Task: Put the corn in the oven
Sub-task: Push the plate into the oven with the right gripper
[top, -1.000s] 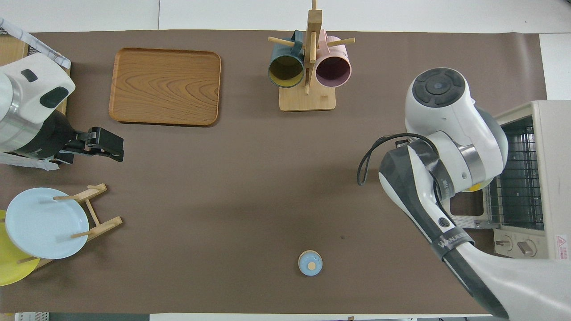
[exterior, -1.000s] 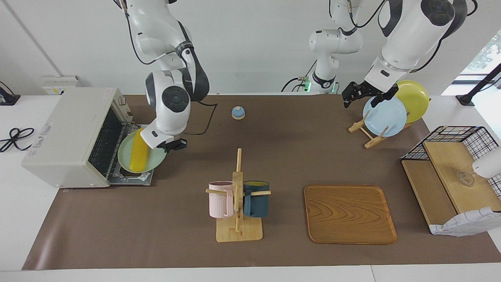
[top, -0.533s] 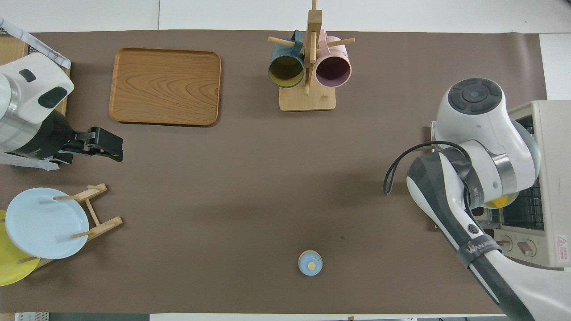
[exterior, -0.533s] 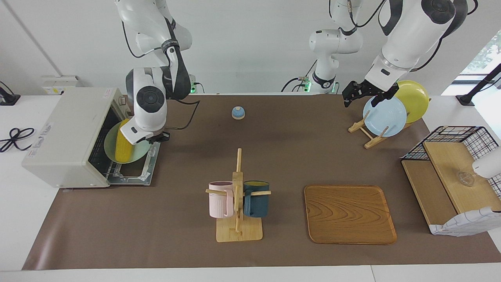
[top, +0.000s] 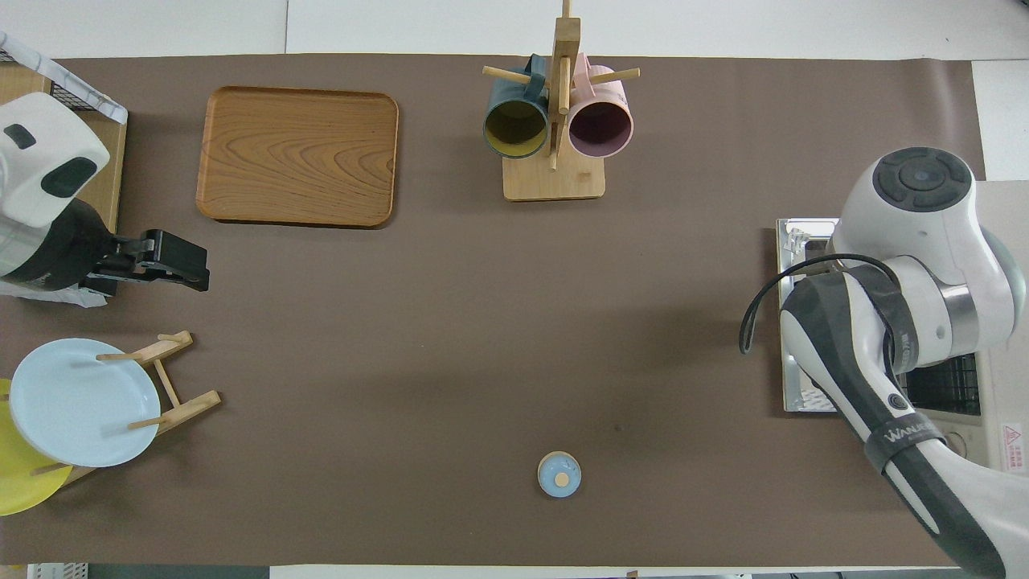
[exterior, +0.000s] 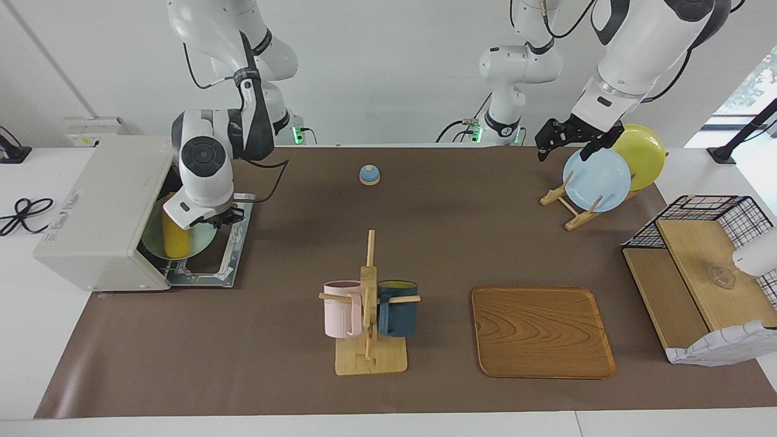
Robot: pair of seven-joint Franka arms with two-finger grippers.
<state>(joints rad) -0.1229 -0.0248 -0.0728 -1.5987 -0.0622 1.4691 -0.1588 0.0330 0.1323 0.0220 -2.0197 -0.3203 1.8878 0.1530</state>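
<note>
plate (exterior: 197, 241) carried into oven (exterior: 100, 212); right gripper (exterior: 223, 217) clamped.

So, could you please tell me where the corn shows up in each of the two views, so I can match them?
Facing view: the corn lies on a green plate in the open mouth of the oven, at the right arm's end of the table.
Overhead view: not visible; the right arm covers the oven's mouth.
Shared landmark: the oven's lowered door.
</note>
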